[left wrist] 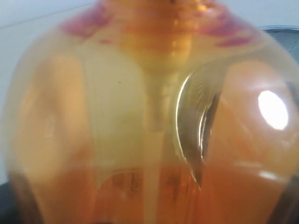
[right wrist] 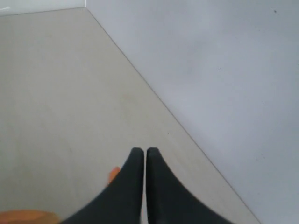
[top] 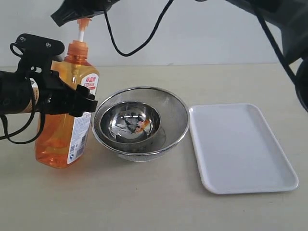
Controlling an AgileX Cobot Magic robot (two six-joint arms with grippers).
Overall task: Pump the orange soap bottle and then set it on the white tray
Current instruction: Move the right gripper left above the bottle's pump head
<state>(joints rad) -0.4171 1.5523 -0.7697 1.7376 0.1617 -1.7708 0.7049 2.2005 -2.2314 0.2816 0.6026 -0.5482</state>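
Note:
The orange soap bottle (top: 62,120) stands at the left of the table, its white stem raised and its orange pump head (top: 83,21) up. My left gripper (top: 67,98) is shut on the bottle's body from the side; in the left wrist view the bottle (left wrist: 149,116) fills the picture. My right gripper (top: 72,13) is shut and sits right on top of the pump head. In the right wrist view its closed fingertips (right wrist: 142,151) cover most of the pump head (right wrist: 113,174). The white tray (top: 240,149) lies empty at the right.
Two nested round steel bowls (top: 139,122) stand between the bottle and the tray, close to the bottle's right side. A black cable (top: 144,41) hangs across the back wall. The right arm (top: 284,29) reaches in from the top right.

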